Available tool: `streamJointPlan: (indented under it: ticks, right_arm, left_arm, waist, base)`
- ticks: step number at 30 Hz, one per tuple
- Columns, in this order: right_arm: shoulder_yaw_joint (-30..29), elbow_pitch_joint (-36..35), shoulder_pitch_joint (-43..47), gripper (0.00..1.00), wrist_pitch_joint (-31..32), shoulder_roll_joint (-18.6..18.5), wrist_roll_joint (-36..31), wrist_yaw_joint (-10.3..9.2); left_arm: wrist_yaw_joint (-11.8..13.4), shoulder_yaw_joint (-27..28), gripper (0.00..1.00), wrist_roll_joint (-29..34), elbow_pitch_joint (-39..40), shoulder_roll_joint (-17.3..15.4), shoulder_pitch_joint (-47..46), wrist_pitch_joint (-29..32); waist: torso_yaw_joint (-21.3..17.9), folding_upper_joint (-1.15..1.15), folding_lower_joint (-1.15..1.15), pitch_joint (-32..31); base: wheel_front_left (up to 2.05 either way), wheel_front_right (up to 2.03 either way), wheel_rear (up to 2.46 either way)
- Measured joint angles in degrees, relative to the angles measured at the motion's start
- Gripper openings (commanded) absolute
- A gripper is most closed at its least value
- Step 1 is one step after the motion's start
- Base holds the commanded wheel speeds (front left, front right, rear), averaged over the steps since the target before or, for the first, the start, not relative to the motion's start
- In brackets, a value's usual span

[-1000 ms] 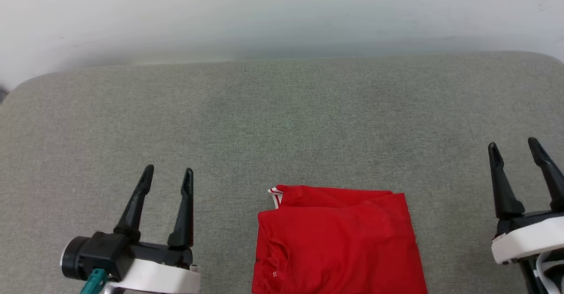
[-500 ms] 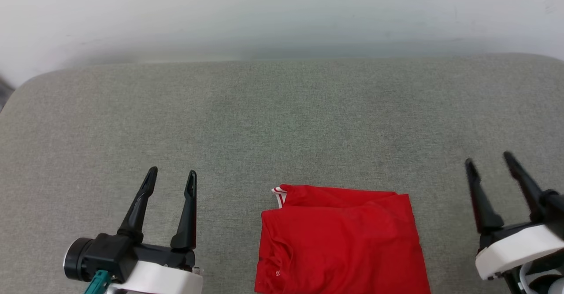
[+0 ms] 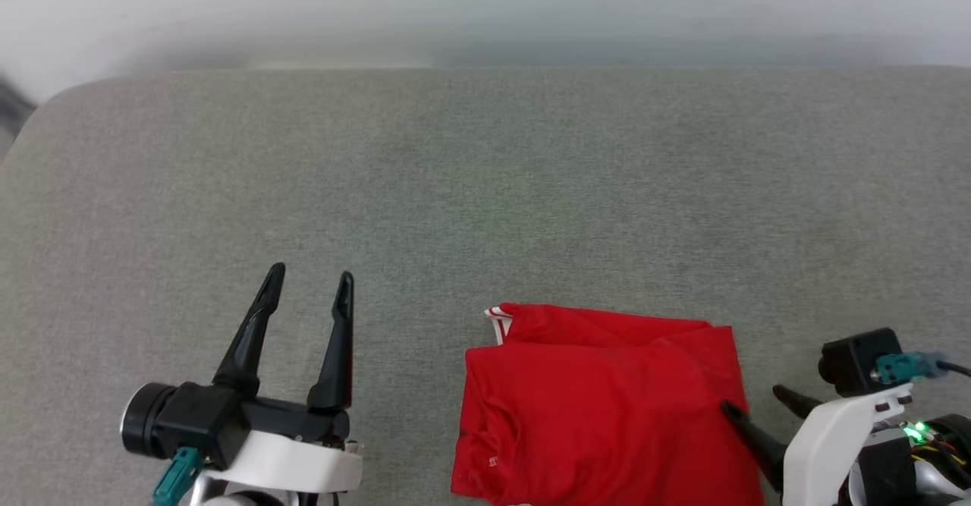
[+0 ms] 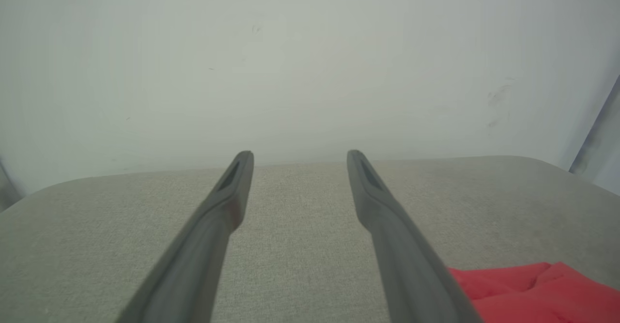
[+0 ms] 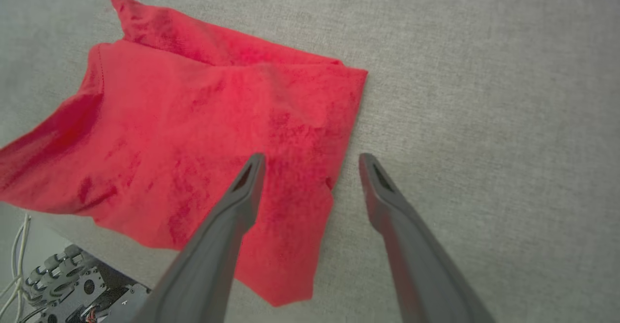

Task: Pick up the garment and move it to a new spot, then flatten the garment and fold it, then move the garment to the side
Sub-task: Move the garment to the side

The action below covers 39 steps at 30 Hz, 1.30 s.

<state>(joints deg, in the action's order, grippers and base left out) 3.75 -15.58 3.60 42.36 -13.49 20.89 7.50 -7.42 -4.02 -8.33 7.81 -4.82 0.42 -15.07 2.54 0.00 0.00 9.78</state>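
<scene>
R gripper (image 3: 751, 397) swung in to edge of soft red folded shirt (image 3: 599, 407); it & L gripper (image 3: 311, 271) spread, empty. Grey cloth top (image 3: 485, 187), white wall (image 3: 485, 5).

The right pincer (image 5: 311, 159), spread wide, straddles one edge of the red garment (image 5: 193, 119) on the grey surface (image 5: 484, 95).

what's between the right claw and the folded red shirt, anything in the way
Nothing visible. The open right claw straddles the right edge of the folded red soft-fabric garment: one finger is over the cloth, the other over the bare grey fabric surface.
</scene>
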Motion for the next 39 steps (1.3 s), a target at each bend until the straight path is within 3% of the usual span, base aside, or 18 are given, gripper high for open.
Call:
streamJointPlan:
  ticks: [5, 9, 22, 23, 25, 33, 39]
  right_arm:
    - [-1.6, 1.1, -0.4, 1.0, 8.7, 2.8, -1.1, -0.01]
    - [-2.2, 3.5, -1.1, 1.0, 11.9, 3.9, -4.3, -0.01]
    - [0.2, 12.3, -4.7, 1.0, 11.3, 5.6, -9.0, -0.11]
    - [0.6, 13.2, -5.1, 0.8, 11.1, 5.6, -9.0, -0.12]
    - [1.0, 14.8, -6.0, 0.0, 10.4, 5.5, -9.0, -0.13]
    - [8.2, 17.0, -9.9, 0.0, 7.1, 0.9, -11.1, 0.08]
    - [13.9, 13.3, -13.7, 0.0, 7.4, -9.6, -13.5, 0.02]
  left_arm:
    - [0.0, -1.2, 1.0, 0.0, -0.6, 0.2, -1.3, 0.0]
    - [0.0, -2.0, 1.0, 0.0, -1.0, 0.4, -2.1, 0.0]
    - [0.0, -3.7, 1.0, 0.0, -2.3, 0.8, -3.4, 0.0]
    - [0.0, -4.0, 1.0, 0.0, -2.6, 0.8, -3.5, 0.0]
    - [0.0, -5.0, 1.0, -0.1, -3.3, 0.5, -3.6, 0.0]
    - [0.0, -5.1, 1.0, -0.5, -3.9, -0.2, -3.4, 0.0]
    - [0.0, -5.2, 1.0, -0.5, -2.9, -0.3, -3.2, 0.0]
  waist:
    - [1.7, 0.0, 0.0, 1.3]
    - [3.3, 0.0, 0.0, 2.2]
    - [7.3, 0.0, 0.0, 5.1]
    - [7.4, 0.0, -0.01, 5.1]
    - [7.4, 0.0, -0.01, 4.8]
    - [4.7, 0.0, 0.0, 3.4]
    - [-0.1, 0.0, 0.01, 2.7]
  base:
    - [0.0, 0.0, 0.0]
    - [0.0, 0.0, 0.0]
    - [0.0, 0.0, 0.0]
    - [0.0, 0.0, 0.0]
    - [0.0, 0.0, 0.0]
    - [0.0, 0.0, 0.0]
    - [0.0, 0.0, 0.0]
